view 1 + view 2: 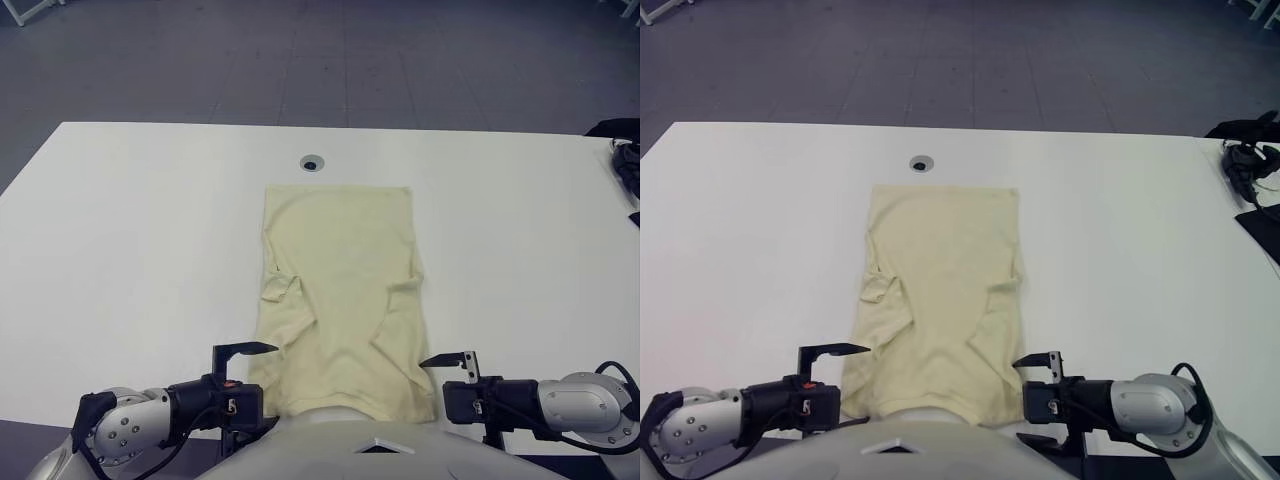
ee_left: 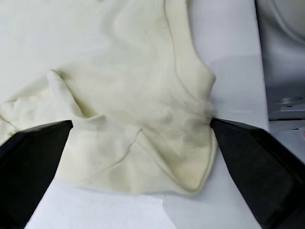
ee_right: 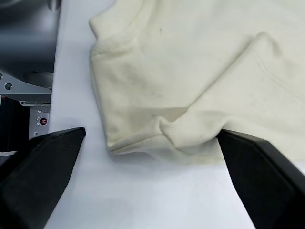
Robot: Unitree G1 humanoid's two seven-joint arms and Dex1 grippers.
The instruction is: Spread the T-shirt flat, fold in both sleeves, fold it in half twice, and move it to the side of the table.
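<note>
The pale yellow cloth T-shirt (image 1: 340,290) lies as a long strip, sleeves folded in, mid white tabletop (image 1: 130,230); my left jaws stand spread wide at its near left corner; my right jaws likewise at its near right corner, pinching nothing

White table (image 1: 120,230), pale yellow T-shirt (image 1: 340,290) flat at its middle, round grommet (image 1: 313,163) just beyond, black cables (image 1: 1243,160) at right edge
</note>
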